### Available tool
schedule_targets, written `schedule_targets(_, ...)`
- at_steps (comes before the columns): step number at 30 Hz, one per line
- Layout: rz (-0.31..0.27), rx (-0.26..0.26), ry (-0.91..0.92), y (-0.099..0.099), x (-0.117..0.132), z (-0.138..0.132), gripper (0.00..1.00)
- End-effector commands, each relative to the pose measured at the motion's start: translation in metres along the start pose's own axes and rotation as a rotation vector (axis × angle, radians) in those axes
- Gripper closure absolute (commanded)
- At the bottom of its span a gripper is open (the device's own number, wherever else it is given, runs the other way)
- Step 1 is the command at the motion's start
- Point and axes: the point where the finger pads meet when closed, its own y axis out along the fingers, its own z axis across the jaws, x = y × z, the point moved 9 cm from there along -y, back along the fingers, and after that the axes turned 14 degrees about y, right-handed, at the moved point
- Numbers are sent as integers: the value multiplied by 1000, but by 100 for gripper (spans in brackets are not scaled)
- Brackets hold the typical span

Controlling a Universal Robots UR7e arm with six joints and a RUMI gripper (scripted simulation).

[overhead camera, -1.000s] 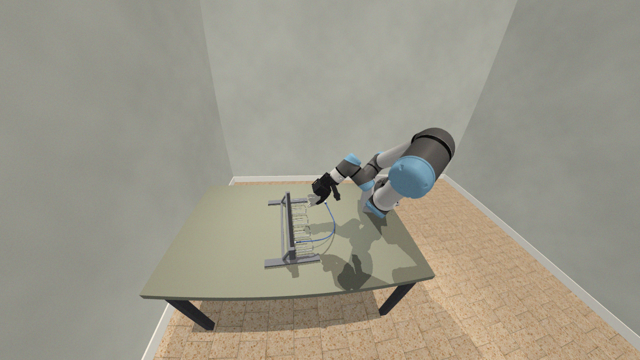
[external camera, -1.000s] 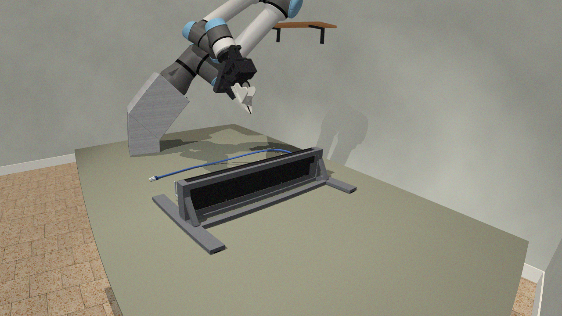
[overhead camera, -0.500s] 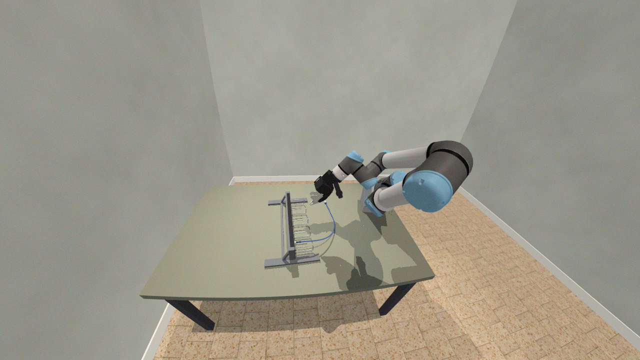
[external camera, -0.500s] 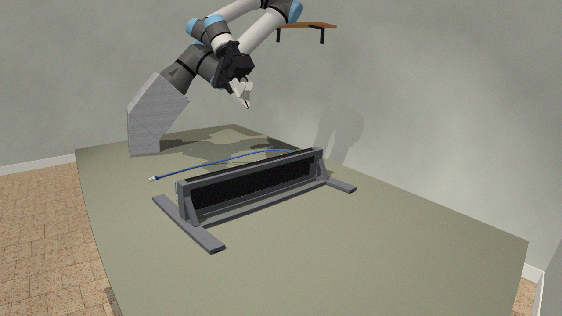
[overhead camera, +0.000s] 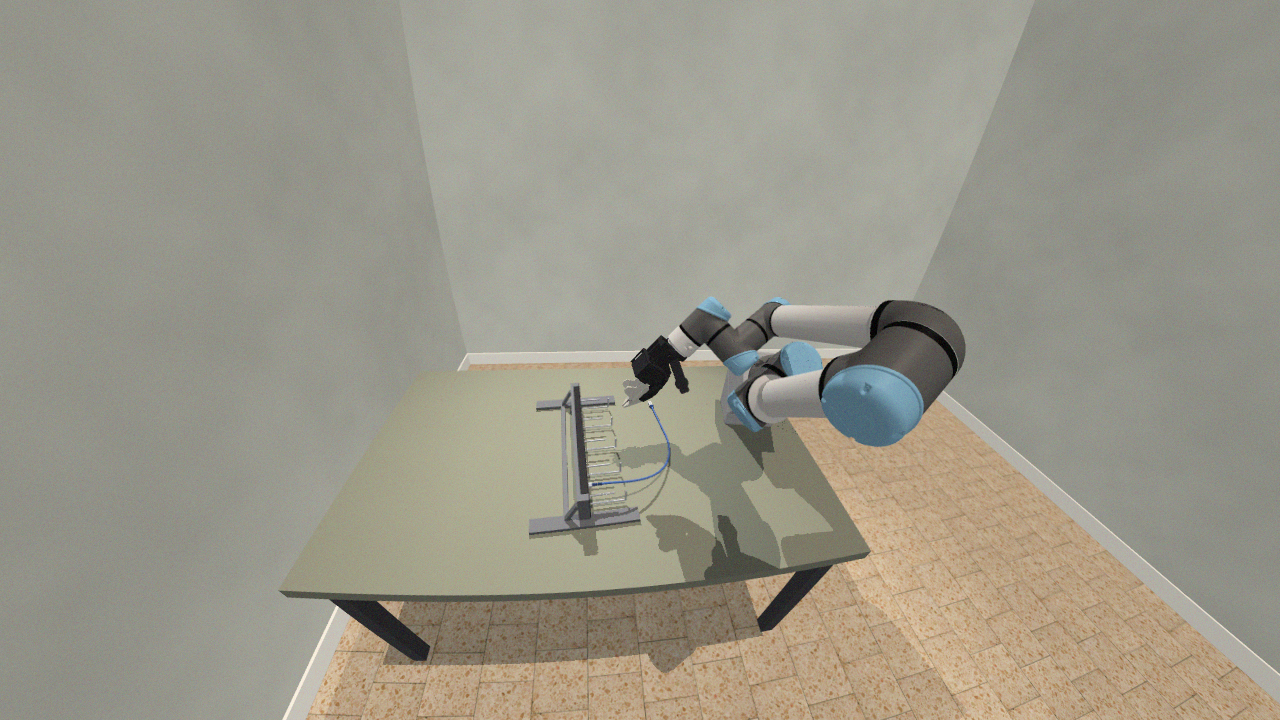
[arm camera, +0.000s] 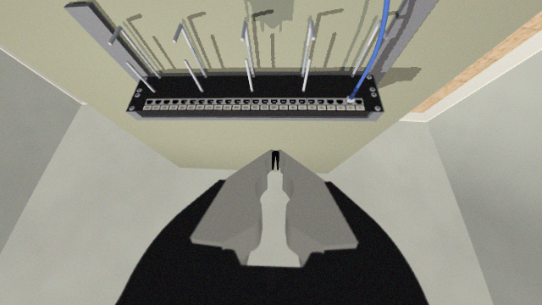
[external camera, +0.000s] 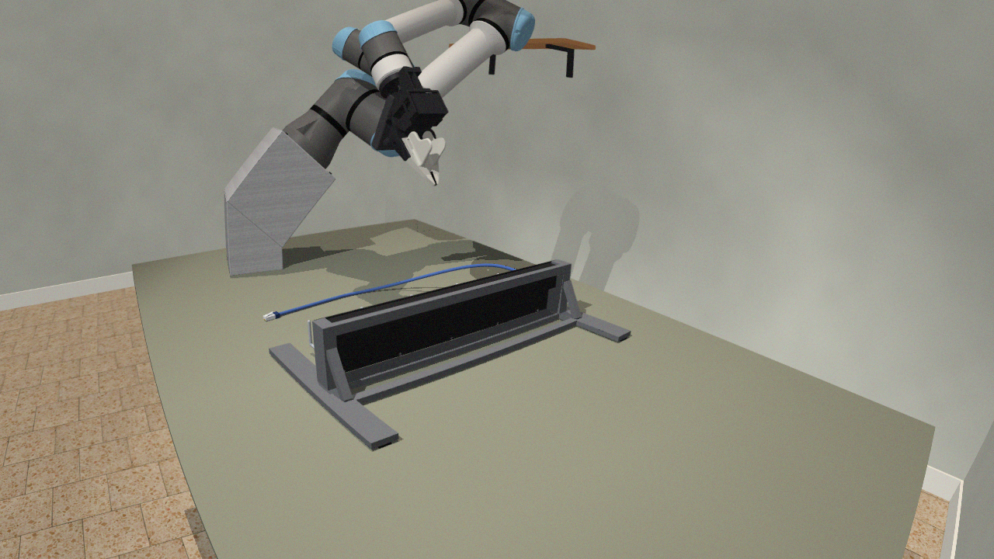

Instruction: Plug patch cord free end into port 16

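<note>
Network cable (overhead camera: 668, 452) (external camera: 389, 284) (arm camera: 378, 50): slim, blue, likely light and springy; one end in rack (overhead camera: 583, 452) (external camera: 444, 304) (arm camera: 258, 119), remainder bowing out over table (overhead camera: 465, 501) (external camera: 625, 431) (arm camera: 237, 135).
Free plug (overhead camera: 650, 404) (external camera: 270, 316): pale, small, probably slick; best gripped by body sides, latch untouched.
Plug's long axis: in line with cord's end, nose away from cord, toward table's near left in exterior view. Latch side: cannot tell.
Claw (overhead camera: 625, 404) (external camera: 436, 182) (arm camera: 275, 152): fingertips together, nothing held, above rack level.

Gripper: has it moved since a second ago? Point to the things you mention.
Yes. In the exterior view, the gripper (overhead camera: 625, 404) (external camera: 435, 183) (arm camera: 275, 152) has risen, its tips now higher above the rack (overhead camera: 579, 447) (external camera: 324, 354) (arm camera: 100, 31).
</note>
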Motion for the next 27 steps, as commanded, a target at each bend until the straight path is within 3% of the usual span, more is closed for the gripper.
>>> schedule_targets(1,3,3,-1,-4,1,0,100)
schedule_targets(27,3,3,-1,-8,1,0,100)
